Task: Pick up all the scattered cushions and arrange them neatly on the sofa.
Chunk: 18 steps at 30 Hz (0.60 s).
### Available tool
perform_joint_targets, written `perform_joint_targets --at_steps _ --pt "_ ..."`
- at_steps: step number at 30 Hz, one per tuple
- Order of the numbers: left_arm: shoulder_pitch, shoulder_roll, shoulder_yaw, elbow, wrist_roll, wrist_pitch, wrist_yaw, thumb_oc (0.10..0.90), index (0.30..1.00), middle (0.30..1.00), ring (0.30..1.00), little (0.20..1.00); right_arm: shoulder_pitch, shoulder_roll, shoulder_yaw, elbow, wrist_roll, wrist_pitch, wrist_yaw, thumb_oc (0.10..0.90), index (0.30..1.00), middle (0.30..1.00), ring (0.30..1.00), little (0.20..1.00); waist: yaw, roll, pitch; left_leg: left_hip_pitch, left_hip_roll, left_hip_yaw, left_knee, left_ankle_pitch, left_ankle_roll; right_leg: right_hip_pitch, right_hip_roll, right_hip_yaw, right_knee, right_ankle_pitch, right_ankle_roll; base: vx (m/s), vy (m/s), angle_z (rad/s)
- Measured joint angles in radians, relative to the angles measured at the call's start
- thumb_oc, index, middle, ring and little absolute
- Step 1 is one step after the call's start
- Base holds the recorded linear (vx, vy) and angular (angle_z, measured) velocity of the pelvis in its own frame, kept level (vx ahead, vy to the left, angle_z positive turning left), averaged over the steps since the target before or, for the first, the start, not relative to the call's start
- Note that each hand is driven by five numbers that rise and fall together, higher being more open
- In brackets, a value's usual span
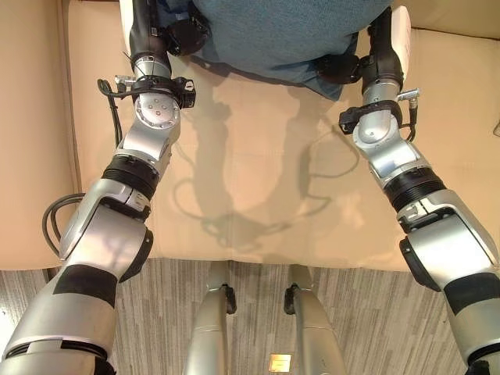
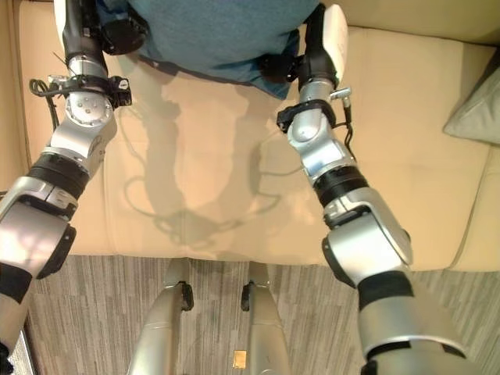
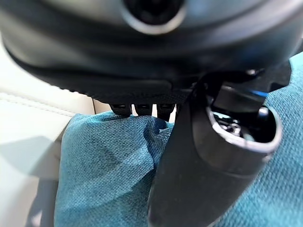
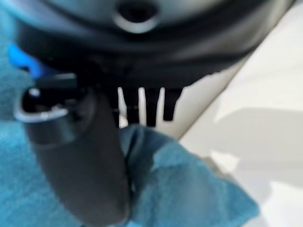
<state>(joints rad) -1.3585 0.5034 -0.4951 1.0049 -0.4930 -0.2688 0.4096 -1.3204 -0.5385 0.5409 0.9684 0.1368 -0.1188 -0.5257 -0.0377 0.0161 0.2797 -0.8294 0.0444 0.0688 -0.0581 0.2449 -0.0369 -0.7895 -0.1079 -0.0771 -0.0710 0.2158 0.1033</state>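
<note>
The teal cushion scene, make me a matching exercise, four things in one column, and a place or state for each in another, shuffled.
Column one:
1. teal cushion
2. grey cushion
3. left hand
4. sofa

Column two:
A. beige, under both arms
B. lying at the sofa's right end
C. opening at the teal cushion's left corner
D. being let go by both hands

Pairs: 1-D, 2-B, 3-C, 4-A
</note>
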Motion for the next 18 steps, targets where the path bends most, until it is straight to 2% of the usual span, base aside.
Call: perform_joint_targets --at_steps 12,18 --pt "0.038 0.033 0.049 -0.012 -0.124 -0.010 -0.067 0.800 0.900 0.900 0.900 0.900 0.005 -0.081 0.000 -0.001 0.000 0.002 0.045 0.800 0.900 0.900 0.900 0.900 0.003 0.000 0.000 0.001 0.001 -0.016 0.000 0.004 0.001 0.012 -0.001 -0.013 0.000 0.000 0.000 -0.01 -0.020 0.03" --pt "0.105 0.043 0.049 -0.044 -0.136 -0.008 -0.092 0.800 0.900 0.900 0.900 0.900 0.043 -0.086 -0.009 0.000 0.000 0.007 0.066 0.800 0.900 0.900 0.900 0.900 0.003 0.000 0.004 0.034 0.001 -0.022 0.000 0.007 0.002 0.049 -0.001 -0.027 -0.001 0.000 0.000 -0.01 0.000 0.01"
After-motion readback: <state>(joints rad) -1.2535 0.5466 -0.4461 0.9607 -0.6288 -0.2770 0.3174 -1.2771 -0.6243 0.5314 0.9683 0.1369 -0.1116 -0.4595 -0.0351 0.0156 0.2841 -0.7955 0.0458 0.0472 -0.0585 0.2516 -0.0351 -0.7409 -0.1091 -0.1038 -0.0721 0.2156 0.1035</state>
